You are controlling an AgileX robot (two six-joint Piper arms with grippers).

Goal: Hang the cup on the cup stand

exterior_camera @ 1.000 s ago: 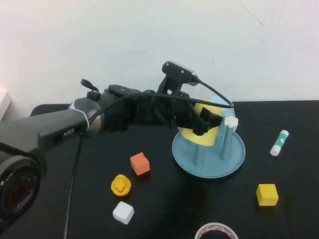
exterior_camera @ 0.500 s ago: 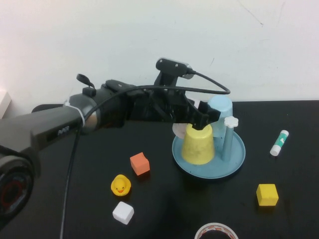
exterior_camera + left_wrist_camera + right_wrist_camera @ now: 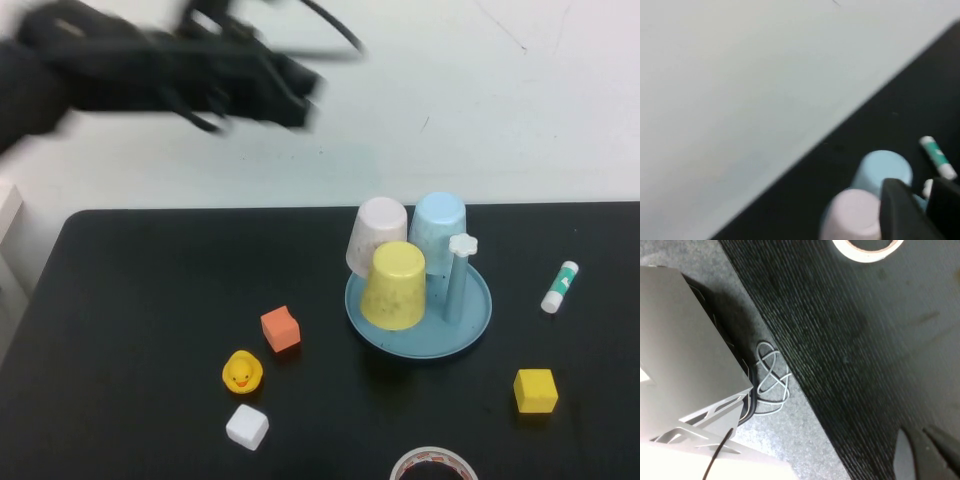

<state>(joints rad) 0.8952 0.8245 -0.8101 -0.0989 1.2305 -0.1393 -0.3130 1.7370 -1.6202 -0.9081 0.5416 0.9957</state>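
Yellow cup (image 3: 393, 285) sat upturned on the cup stand (image 3: 472, 322), leaning slightly, so you risked it slipping off its peg; the left gripper (image 3: 285, 85) hung blurred at far left, holding nothing, its claw nearly shut, and the right gripper (image 3: 927, 447) sat off the table's near edge, tips nearly together and empty.

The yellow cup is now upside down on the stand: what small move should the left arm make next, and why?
Probably only finish retreating to rest. The cup sits inverted on the stand, beside the pink cup and blue cup, with nothing touching it. The left gripper is high above the table; the right gripper is parked by the table edge.

black table (image 3: 130, 300), cup stand (image 3: 470, 325), duck (image 3: 242, 371), blocks (image 3: 281, 329)
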